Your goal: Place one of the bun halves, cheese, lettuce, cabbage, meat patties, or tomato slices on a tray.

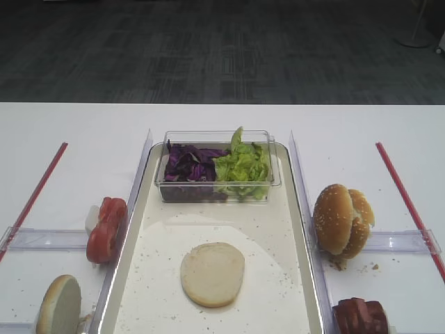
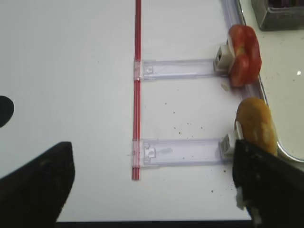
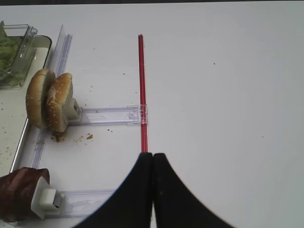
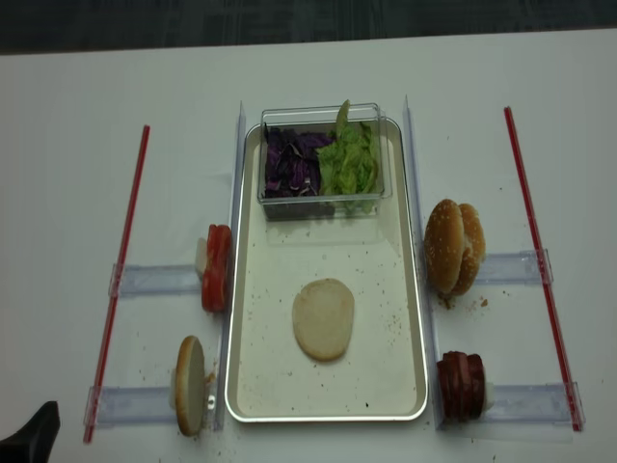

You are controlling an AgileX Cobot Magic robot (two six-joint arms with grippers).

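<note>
White tabletop ran across your whole workspace, with dark flooring beyond its far edge. On it sat the tray, and one of the bun halves lay flat on the tray floor, cut face up, near the middle and toward the near end. At the far end a clear tub held cabbage on the left and lettuce on the right. Left of the tray, tomato slices stood on edge in a clear rail, with another bun half on edge nearer you. On the right stood two sesame buns, and the meat patties nearer you. Your left gripper hung over bare table with its fingers spread wide, holding nothing. Your right gripper was partly open, empty, above a red strip.
</note>
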